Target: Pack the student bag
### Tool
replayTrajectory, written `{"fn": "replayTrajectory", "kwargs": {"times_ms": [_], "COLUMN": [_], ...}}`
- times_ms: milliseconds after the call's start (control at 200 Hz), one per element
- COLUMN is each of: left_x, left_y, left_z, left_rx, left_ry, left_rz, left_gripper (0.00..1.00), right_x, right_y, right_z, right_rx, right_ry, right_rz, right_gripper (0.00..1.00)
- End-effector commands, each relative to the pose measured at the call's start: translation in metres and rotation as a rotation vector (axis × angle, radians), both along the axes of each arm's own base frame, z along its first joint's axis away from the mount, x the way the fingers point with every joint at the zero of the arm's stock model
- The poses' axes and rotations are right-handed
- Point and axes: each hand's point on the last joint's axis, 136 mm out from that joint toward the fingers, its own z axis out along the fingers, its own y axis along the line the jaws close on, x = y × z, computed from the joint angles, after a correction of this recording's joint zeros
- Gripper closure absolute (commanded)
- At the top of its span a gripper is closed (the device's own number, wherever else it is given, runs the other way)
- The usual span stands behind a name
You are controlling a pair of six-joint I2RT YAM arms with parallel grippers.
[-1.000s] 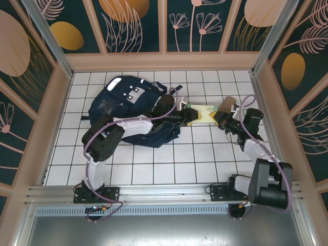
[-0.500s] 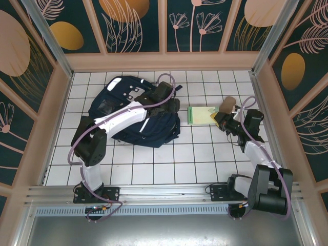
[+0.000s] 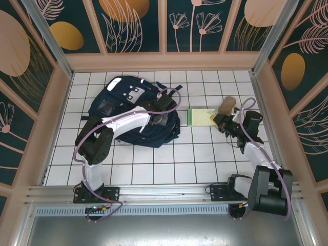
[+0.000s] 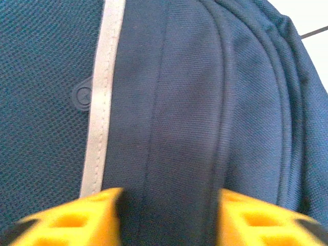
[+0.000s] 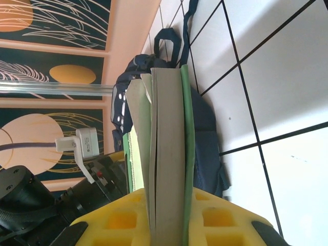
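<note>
Top external view: the student bag [image 3: 115, 110] lies flat on the white tiled table [image 3: 154, 164], left of centre and toward the far side. The left gripper [image 3: 163, 117] sits over the bag's right edge. In the left wrist view its yellow fingers [image 4: 66, 215] stand partly spread, a band of navy fabric running between them beside a pale reflective stripe [image 4: 100, 102] — the jaws straddle the cloth and rest on it, with no pinch visible.

The right gripper [image 3: 218, 119] is to the right of the bag and apart from it, closed on a green-covered notebook [image 3: 197, 116] that is held level above the tiles between gripper and bag. The right wrist view shows the notebook's edge clamped between the two yellow pads [image 5: 118, 220] — green cover on one side, grey pages beside it. A brown object [image 3: 228, 104] lies just beyond that gripper.
</note>
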Motion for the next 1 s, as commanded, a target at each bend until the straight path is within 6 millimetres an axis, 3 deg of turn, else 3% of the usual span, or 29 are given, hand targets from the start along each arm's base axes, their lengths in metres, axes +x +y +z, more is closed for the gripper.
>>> {"fn": "replayTrajectory", "kwargs": {"times_ms": [0, 80, 455, 495, 670, 866, 976, 996], "left_x": [-0.004, 0.000, 0.017, 0.017, 0.021, 0.025, 0.027, 0.027], "left_y": [0.017, 0.018, 0.015, 0.019, 0.030, 0.042, 0.050, 0.051], "left_z": [-0.012, 0.002, 0.120, 0.145, 0.196, 0.235, 0.244, 0.244], "left_rx": [0.132, 0.122, -0.187, -0.240, -0.384, -0.550, -0.612, -0.619], "left_ry": [0.001, -0.038, -0.166, -0.197, -0.243, -0.259, -0.261, -0.260], "left_rz": [-0.011, 0.003, 0.040, 0.044, 0.062, 0.083, 0.108, 0.111], "left_gripper": [0.84, 1.00, 1.00, 1.00, 1.00, 1.00, 1.00, 1.00], "right_x": [-0.003, -0.004, 0.005, 0.008, 0.023, 0.048, 0.069, 0.070], "right_y": [0.007, 0.014, 0.071, 0.076, 0.113, 0.166, 0.196, 0.209], "right_z": [0.005, 0.004, 0.009, 0.010, 0.021, 0.033, 0.032, 0.033], "right_rx": [0.000, 0.002, 0.111, 0.127, 0.150, 0.201, 0.195, 0.189], "right_ry": [-0.033, -0.031, -0.053, -0.051, -0.087, -0.099, -0.091, -0.087], "right_rz": [0.019, 0.027, 0.027, 0.014, 0.020, 0.047, 0.010, 0.028], "right_gripper": [1.00, 1.00, 1.00, 1.00, 1.00, 1.00, 1.00, 1.00]}}
